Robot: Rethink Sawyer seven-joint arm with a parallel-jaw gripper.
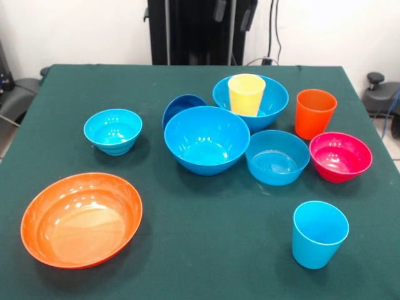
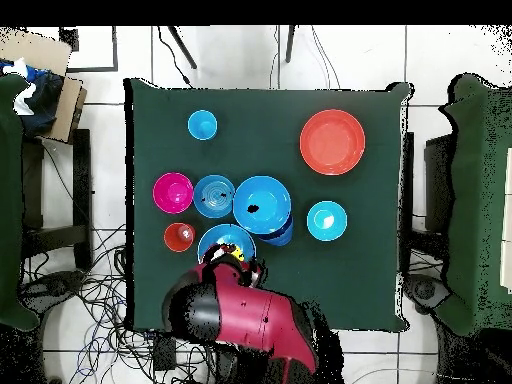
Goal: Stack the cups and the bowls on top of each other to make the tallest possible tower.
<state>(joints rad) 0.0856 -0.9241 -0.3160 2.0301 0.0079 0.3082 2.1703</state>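
Note:
A large blue bowl (image 1: 206, 139) (image 2: 262, 204) stands mid-table. Behind it a second large blue bowl (image 1: 270, 100) (image 2: 218, 240) holds the upright yellow cup (image 1: 246, 94). A small dark blue bowl (image 1: 183, 105) (image 2: 284, 236) leans tilted against the front one. The orange cup (image 1: 314, 112) (image 2: 179, 237), the magenta bowl (image 1: 340, 156) (image 2: 173, 192) and the medium light blue bowl (image 1: 277, 157) (image 2: 214, 196) sit close together. Standing alone are the light blue cup (image 1: 319, 233) (image 2: 202, 125), the cyan bowl (image 1: 113, 130) (image 2: 327, 220) and the wide orange bowl (image 1: 81, 219) (image 2: 332, 142). In the overhead view the gripper (image 2: 232, 262) at the red arm's end hangs over the yellow cup's bowl.
A dark green cloth covers the table (image 1: 187, 262). The red arm (image 2: 245, 315) reaches in over the table's edge in the overhead view. Cables and chairs lie around the table on the floor.

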